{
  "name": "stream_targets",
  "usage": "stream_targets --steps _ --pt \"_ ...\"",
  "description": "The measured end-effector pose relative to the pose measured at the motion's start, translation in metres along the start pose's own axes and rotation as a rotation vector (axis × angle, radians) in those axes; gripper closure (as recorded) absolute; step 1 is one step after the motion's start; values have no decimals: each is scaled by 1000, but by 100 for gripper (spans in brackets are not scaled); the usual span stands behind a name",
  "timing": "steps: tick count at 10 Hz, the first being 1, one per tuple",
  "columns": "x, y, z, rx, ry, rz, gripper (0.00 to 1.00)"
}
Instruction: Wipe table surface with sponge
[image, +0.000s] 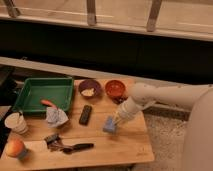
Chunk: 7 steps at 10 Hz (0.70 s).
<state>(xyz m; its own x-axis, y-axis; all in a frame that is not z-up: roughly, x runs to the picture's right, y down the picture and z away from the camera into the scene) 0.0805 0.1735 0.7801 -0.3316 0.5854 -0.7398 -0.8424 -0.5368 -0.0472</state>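
At the bench's (125, 147) near edge lie a black-handled tool (75, 147) and a peach (15, 148). Toward 3 o'clock of the centre, the end effector (116, 121) grasps the sponge (110, 125), holding it over the wood. At 12 o'clock stand two bowls (90, 88).

Dark wall panel (100, 50) below a railed ledge, speckled floor (165, 135); gripper (114, 121) over table.

Warm, dim indoor light — brightest along the top of the frame, a dark band beneath it. The whole view is soft; the gripper (116, 121) at centre-right casts little shadow.
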Motion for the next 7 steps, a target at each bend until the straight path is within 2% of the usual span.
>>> stream_targets --steps 3,6,7 --pt "-23 5 8 -10 -12 -7 100" --pt "-31 44 23 -61 -16 -72 100" --pt "-30 50 24 -67 -14 -85 100"
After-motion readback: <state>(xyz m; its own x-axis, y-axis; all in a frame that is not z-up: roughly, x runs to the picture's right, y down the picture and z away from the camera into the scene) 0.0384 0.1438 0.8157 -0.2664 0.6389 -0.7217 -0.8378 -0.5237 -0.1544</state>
